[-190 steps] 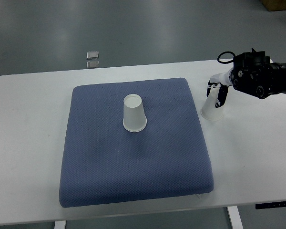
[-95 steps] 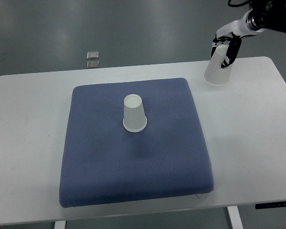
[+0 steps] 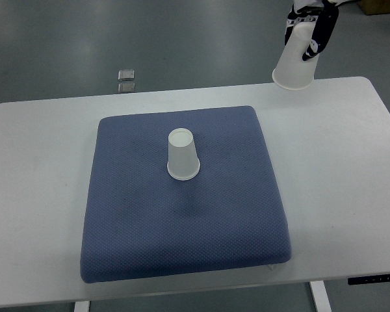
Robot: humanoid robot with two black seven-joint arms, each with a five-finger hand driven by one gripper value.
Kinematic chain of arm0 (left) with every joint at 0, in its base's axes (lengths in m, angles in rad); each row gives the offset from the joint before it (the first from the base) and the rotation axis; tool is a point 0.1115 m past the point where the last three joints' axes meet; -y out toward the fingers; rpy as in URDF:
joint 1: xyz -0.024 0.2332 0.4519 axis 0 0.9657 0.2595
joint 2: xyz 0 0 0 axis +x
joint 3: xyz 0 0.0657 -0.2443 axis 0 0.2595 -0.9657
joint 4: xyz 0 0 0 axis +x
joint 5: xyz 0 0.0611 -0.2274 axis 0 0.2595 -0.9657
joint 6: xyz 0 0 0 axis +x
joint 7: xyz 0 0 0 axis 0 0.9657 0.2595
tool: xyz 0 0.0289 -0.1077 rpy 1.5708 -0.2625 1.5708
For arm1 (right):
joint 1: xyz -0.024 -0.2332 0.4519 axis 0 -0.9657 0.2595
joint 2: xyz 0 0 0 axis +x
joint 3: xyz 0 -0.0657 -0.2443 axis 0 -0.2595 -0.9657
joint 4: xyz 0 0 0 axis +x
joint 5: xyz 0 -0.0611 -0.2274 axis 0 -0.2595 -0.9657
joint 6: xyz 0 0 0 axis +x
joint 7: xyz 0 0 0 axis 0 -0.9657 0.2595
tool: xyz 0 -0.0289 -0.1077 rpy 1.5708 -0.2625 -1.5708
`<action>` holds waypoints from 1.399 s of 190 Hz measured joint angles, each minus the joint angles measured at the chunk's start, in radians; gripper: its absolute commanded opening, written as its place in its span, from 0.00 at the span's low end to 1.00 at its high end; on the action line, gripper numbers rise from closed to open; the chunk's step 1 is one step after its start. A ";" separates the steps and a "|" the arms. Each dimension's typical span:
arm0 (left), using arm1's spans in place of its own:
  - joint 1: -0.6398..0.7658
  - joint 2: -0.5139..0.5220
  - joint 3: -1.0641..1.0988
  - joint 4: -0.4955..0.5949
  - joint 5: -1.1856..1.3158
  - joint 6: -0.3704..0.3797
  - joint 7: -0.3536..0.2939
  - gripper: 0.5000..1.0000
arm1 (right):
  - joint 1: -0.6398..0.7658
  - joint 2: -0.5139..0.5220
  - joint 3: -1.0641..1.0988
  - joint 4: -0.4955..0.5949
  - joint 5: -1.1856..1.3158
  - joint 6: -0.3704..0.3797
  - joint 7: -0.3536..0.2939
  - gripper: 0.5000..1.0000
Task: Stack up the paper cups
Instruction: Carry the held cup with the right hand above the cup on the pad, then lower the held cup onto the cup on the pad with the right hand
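Two paper cups in our view, both mouth down. Biggest item is the white table (image 3: 39,195), whose near edge is just above the bottom of the frame, so we only see stubs of its legs there. On it lies the blue cushion (image 3: 182,234), roughly square, filling most of the middle; a faint darker patch shows on its fabric just below centre. One cup (image 3: 182,155) stands upside down on the cushion a little above centre, closed base facing us, wide rim resting on the fabric. The second cup (image 3: 296,58) is up in the air at the top right, over the table's far edge, tilted, with its open rim lowest and pointing down-left. We see the hand (image 3: 311,26) clamped on the upper part of that second cup, dark and white fingers wrapped on its wall. Most of the hand is cropped by the top of the frame, and its arm is not visible, so we cannot tell which side it comes from. Smallest: a small grey object (image 3: 126,80) on the floor beyond the table, too small for us to identify.
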 measured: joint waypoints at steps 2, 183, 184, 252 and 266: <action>0.000 0.000 0.000 0.000 0.000 0.000 0.000 1.00 | 0.003 0.004 0.007 0.003 0.001 0.000 0.000 0.40; 0.001 0.000 0.000 0.002 0.000 0.002 0.000 1.00 | -0.072 0.400 0.106 -0.077 0.126 -0.106 0.000 0.43; 0.001 0.000 0.000 0.002 0.000 0.002 0.000 1.00 | -0.073 0.400 0.105 -0.077 0.126 -0.106 0.000 0.43; 0.006 0.000 0.000 0.002 -0.001 0.002 0.000 1.00 | -0.117 0.400 0.100 -0.078 0.126 -0.112 0.000 0.45; 0.007 0.000 0.000 0.002 -0.001 0.002 -0.001 1.00 | -0.125 0.400 0.100 -0.078 0.127 -0.119 0.000 0.45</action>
